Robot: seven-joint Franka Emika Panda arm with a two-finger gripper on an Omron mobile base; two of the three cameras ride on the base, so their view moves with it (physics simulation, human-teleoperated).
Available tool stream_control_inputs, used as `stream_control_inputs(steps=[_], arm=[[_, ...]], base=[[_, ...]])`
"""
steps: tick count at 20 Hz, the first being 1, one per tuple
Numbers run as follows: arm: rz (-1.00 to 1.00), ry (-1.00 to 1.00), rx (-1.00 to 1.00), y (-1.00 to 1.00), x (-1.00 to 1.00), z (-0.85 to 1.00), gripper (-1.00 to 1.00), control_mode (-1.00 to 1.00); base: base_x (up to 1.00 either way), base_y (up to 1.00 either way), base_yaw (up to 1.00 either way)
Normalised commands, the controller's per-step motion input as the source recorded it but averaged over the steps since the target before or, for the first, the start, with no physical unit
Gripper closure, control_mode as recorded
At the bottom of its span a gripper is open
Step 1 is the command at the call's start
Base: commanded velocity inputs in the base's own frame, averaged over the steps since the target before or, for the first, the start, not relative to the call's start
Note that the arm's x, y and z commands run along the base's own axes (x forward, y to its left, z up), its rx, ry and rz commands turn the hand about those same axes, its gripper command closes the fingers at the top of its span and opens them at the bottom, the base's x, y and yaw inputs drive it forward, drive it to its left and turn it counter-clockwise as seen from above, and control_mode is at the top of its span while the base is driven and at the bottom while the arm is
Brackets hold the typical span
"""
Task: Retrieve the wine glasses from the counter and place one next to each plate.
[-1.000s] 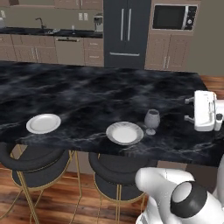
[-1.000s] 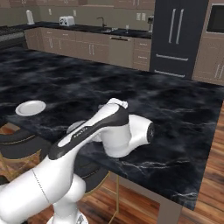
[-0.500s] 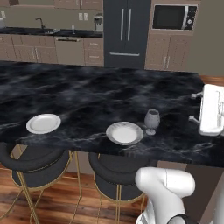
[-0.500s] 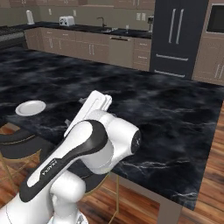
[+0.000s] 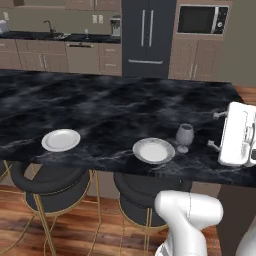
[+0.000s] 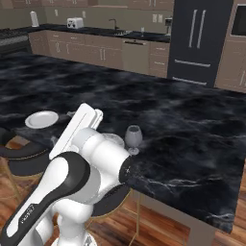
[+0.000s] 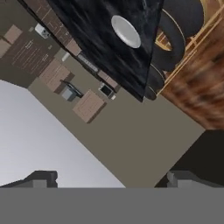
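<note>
One wine glass (image 5: pixel 184 137) stands just right of the near plate (image 5: pixel 153 150) on the black counter (image 5: pixel 115 107). The far-left plate (image 5: pixel 60 140) has none. The tool (image 5: pixel 216 131) is open and empty. Fetch the other glass, hold its bowl gently, keep it upright.

Clear wine glass (image 5: pixel 184 136) upright just beside right plate (image 5: pixel 153 150), left plate (image 5: pixel 60 140) alone

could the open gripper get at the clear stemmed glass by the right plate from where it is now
Probably yes: the clear stemmed wine glass stands alone on the black marble island, just right of the round white plate, nothing crowding its gripper side. The open gripper is near but would need turning.
</note>
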Motion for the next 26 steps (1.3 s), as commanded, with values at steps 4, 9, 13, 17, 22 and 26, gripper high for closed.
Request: stream_control_inputs(steps=[4,9,13,17,22,26], arm=[[0.0,0.0,0.0,0.0,0.0,0.0,-1.0,1.0],[0.0,0.0,0.0,0.0,0.0,0.0,-1.0,1.0],[0.0,0.0,0.0,0.0,0.0,0.0,-1.0,1.0],[0.0,0.0,0.0,0.0,0.0,0.0,-1.0,1.0],[0.0,0.0,0.0,0.0,0.0,0.0,-1.0,1.0],[0.0,0.0,0.0,0.0,0.0,0.0,-1.0,1.0]], base=[[-0.8,1.0,0.0],[-1.0,1.0,0.0],[-0.93,1.0,0.01],[-0.2,1.0,0.0],[0.02,1.0,-0.02],[0.33,1.0,-0.2]])
